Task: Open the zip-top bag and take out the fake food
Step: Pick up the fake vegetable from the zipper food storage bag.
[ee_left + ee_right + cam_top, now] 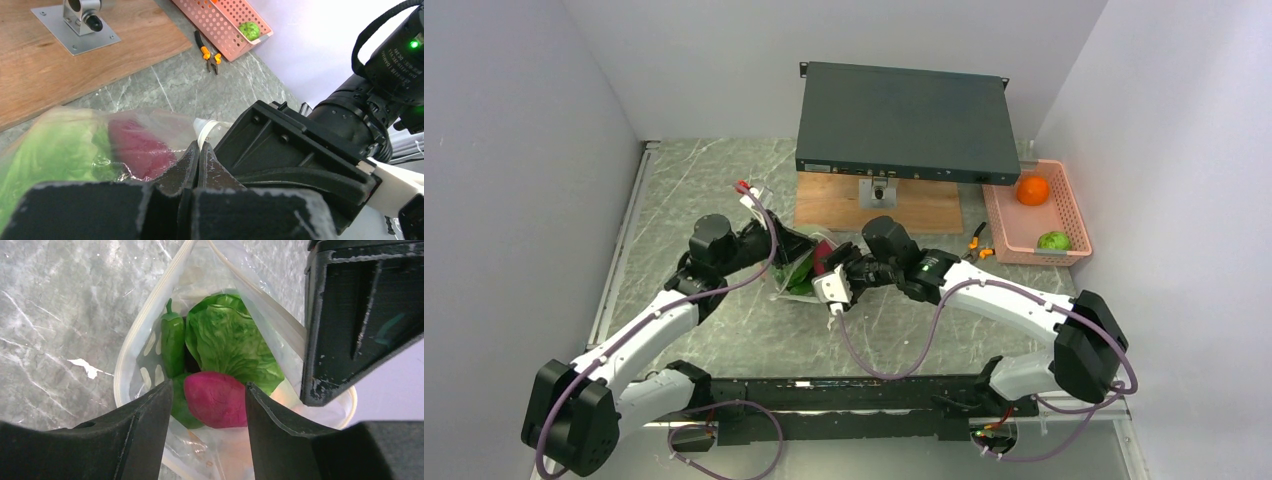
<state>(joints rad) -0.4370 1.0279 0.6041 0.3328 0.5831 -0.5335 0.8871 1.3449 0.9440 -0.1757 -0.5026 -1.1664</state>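
The zip-top bag [145, 347] lies mid-table with its mouth open toward my right wrist. Inside it are leafy green lettuce [227, 342], a green pepper [172, 340] and a dark red piece [215, 402]. My right gripper [209, 390] reaches into the mouth and its open fingers straddle the dark red piece. My left gripper [198, 147] is shut on the bag's rim [205, 127], holding that side up. From above, both grippers meet at the bag [796, 275], the left gripper [809, 250] beside the right gripper [832, 265]. More fake food, an orange ball [1032, 190] and a round green piece [1054, 241], sits in the pink basket.
The pink basket [1074, 215] stands at the right by the wall. Orange-handled pliers [977, 243] lie just left of it. A dark flat box [904, 125] rests over a wooden board [844, 205] with a metal bracket [80, 20] behind the bag. Walls close in on both sides.
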